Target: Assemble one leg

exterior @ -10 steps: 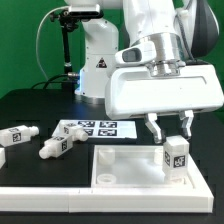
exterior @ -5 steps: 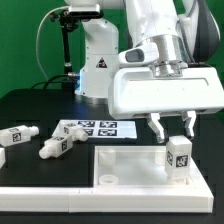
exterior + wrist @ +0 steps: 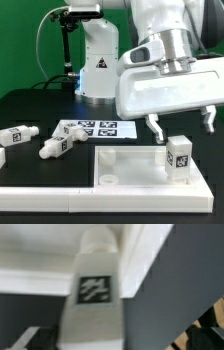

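One leg (image 3: 178, 157), a chunky white peg with a black-and-white tag, stands upright at the front right corner of the white square panel (image 3: 120, 168). My gripper (image 3: 182, 123) hangs just above it, open and empty, with the jaws spread wider than the leg. It does not touch the leg. In the wrist view the leg (image 3: 92, 291) fills the middle, close up and blurred, with its tag facing the camera and the panel's rim (image 3: 30, 277) behind it.
Four more legs lie at the exterior view's left: two on the black table, one on the marker board, and a fourth (image 3: 2, 157) cut off by the edge. The marker board (image 3: 87, 129) lies behind the panel. The robot's base (image 3: 97, 60) stands at the back.
The hand has turned and shifted slightly over the leg, and its right finger has swung out to the exterior view's right. The leg has stayed standing on the panel.
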You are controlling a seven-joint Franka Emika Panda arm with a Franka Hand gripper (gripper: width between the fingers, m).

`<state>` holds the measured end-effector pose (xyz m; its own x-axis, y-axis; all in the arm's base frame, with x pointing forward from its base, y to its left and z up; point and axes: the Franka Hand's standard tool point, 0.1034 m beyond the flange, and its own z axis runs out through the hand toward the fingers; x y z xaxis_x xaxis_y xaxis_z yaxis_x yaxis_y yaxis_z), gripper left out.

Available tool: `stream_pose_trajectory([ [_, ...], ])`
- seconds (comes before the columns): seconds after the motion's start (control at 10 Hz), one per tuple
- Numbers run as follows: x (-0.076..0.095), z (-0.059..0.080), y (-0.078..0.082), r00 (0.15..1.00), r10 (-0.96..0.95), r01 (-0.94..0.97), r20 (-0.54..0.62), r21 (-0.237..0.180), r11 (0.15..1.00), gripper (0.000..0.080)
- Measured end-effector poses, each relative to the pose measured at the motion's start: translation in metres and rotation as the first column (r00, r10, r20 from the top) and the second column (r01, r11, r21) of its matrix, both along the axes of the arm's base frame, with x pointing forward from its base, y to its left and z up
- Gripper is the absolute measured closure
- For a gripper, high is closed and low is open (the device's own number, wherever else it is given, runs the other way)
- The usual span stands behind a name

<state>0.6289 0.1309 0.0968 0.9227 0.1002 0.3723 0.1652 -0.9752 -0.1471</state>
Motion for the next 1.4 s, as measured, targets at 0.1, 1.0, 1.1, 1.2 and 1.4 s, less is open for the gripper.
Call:
stream_pose_trajectory([
  [0.1, 0.006, 0.001, 0.001, 0.996, -0.003, 0.005, -0.088, 0.018, 1.000, 0.0154],
  [1.0, 0.016, -0.012, -0.023, 0.935, 0.022, -0.010, -0.355, 0.036, 0.999, 0.0151],
  [1.1, 0.018, -0.020, -0.026, 0.928, -0.056, 0.074, -0.369, 0.035, 0.997, 0.0151],
  [1.2, 0.019, -0.020, -0.026, 0.926, -0.088, 0.108, -0.367, 0.032, 0.994, 0.0151],
  [1.4, 0.019, -0.020, -0.026, 0.922, -0.110, 0.133, -0.372, 0.035, 0.991, 0.0162],
])
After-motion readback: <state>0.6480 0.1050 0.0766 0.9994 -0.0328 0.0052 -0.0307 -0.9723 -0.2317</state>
